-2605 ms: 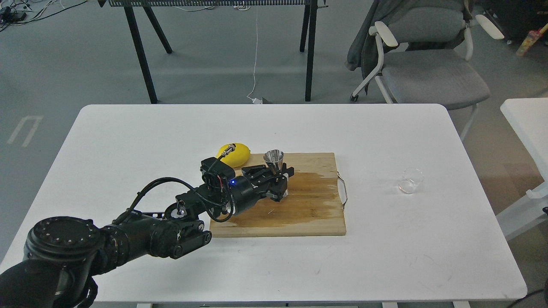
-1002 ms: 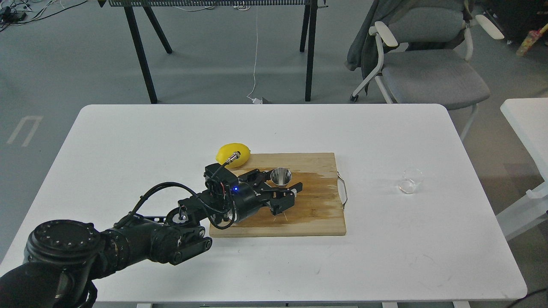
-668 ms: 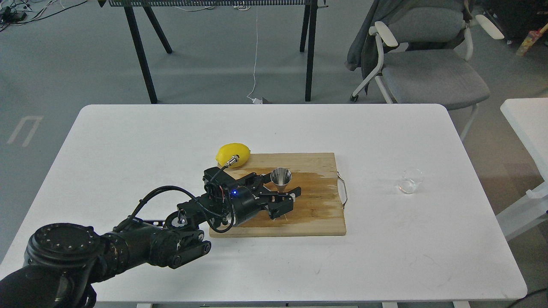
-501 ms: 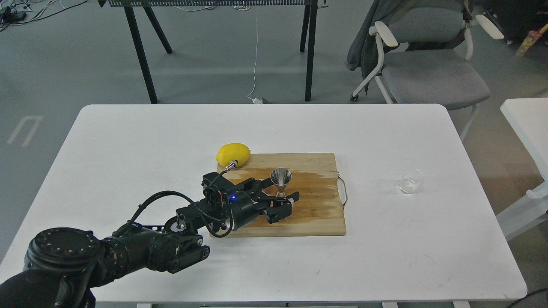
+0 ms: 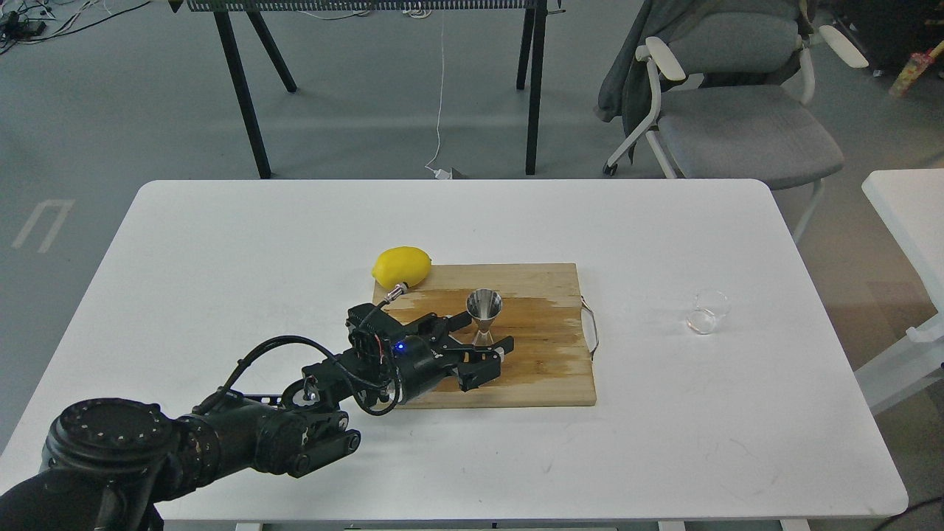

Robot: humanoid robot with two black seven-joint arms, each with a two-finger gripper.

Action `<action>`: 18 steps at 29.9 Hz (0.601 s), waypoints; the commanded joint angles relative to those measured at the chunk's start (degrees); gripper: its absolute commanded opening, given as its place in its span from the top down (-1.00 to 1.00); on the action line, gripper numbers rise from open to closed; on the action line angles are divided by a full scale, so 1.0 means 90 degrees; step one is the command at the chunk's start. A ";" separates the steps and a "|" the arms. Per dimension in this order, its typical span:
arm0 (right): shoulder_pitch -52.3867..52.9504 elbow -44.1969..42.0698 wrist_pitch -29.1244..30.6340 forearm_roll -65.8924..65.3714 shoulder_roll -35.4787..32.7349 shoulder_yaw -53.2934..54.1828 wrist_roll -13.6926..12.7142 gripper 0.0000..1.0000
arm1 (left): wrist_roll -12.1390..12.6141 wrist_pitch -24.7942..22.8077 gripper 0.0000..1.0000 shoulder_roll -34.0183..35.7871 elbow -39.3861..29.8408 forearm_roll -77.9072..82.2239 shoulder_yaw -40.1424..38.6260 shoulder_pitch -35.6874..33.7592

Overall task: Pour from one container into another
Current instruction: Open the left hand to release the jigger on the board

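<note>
The steel jigger (image 5: pixel 484 304) stands upright on the wooden cutting board (image 5: pixel 546 376), wide mouth up. My left gripper (image 5: pixel 481 334) lies low over the board, open, one finger on each side of the jigger's base; I cannot tell whether they touch it. The clear glass tumbler (image 5: pixel 706 311) stands alone on the white table (image 5: pixel 221 243), far to the right of the board and well away from the gripper. It looks empty. My right arm is out of view.
A yellow lemon (image 5: pixel 401 266) rests at the board's back left corner, just behind my left wrist. A metal handle (image 5: pixel 591 324) sticks out from the board's right edge. A dark wet patch covers the board's middle. A grey chair (image 5: pixel 737 110) stands beyond the table.
The jigger was held above the board in my left gripper, then came down to stand upright. The gripper opened and drew back toward me and lower.
</note>
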 commanded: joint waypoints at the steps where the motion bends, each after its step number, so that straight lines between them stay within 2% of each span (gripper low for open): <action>1: -0.0002 -0.0001 0.0000 0.0000 0.0000 0.0000 0.0000 -0.99 | 0.0000 0.0000 -0.93 0.0000 -0.0002 0.0000 0.0000 0.0001; 18: -0.0012 -0.0001 0.0000 0.0000 0.0000 0.0000 0.0000 -0.99 | 0.0000 0.0000 -0.93 0.0000 -0.0051 0.0000 -0.0068 -0.0009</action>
